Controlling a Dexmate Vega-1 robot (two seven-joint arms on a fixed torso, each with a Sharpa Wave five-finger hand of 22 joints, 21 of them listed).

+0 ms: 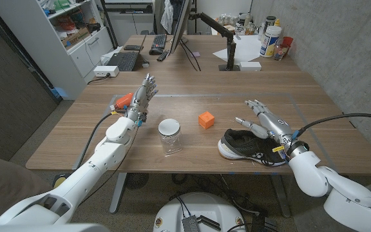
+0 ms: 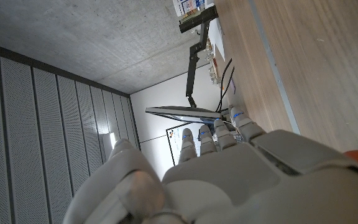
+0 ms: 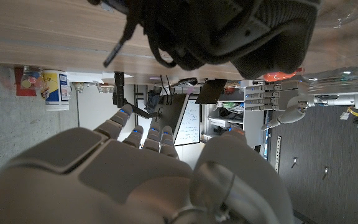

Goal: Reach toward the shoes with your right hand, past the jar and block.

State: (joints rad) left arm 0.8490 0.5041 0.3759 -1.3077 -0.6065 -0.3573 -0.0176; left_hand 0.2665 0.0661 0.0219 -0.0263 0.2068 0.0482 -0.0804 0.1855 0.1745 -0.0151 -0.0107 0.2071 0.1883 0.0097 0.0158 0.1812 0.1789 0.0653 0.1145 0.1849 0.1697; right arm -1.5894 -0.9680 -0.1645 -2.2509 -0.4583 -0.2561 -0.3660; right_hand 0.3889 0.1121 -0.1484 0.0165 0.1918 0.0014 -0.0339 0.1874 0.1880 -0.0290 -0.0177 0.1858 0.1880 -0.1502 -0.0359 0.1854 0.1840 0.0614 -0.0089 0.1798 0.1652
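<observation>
The right hand [image 1: 265, 120], fingers spread and holding nothing, hovers just behind the black shoe [image 1: 250, 145].

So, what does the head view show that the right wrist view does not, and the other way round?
Head view alone: the orange block on the table, the whole jar with its white lid, and the right hand's place just behind the shoe, its fingers spread and holding nothing. Right wrist view alone: the shoe's dark mesh and loose lace from close by. Both: the shoe, the clear jar, the raised left hand, the right hand, and the white tub at the table's far end.
</observation>
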